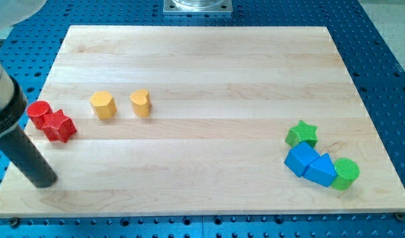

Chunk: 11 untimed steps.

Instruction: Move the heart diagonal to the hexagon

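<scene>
A yellow heart (141, 103) stands on the wooden board (209, 73), left of centre. A yellow hexagon (103, 105) stands just to its left, level with it, with a small gap between them. My tip (43, 182) rests on the board near the view's bottom left, well below and left of both yellow blocks. It touches no block.
A red cylinder (39, 114) and a red star (59, 125) touch each other at the left edge, just above my rod. At the right stand a green star (302, 134), a blue cube (300, 159), a blue triangle (322, 170) and a green cylinder (345, 174).
</scene>
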Each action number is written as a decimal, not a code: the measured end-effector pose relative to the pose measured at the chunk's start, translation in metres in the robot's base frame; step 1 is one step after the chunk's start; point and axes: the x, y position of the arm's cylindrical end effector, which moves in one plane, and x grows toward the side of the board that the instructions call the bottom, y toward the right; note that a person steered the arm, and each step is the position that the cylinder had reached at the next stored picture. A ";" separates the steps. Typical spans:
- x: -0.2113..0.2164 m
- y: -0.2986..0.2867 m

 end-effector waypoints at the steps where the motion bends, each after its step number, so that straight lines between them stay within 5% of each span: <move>1: -0.001 0.017; 2: -0.026 0.061; 5: -0.199 0.101; 8: -0.102 0.115; 9: -0.114 0.168; 11: -0.260 0.228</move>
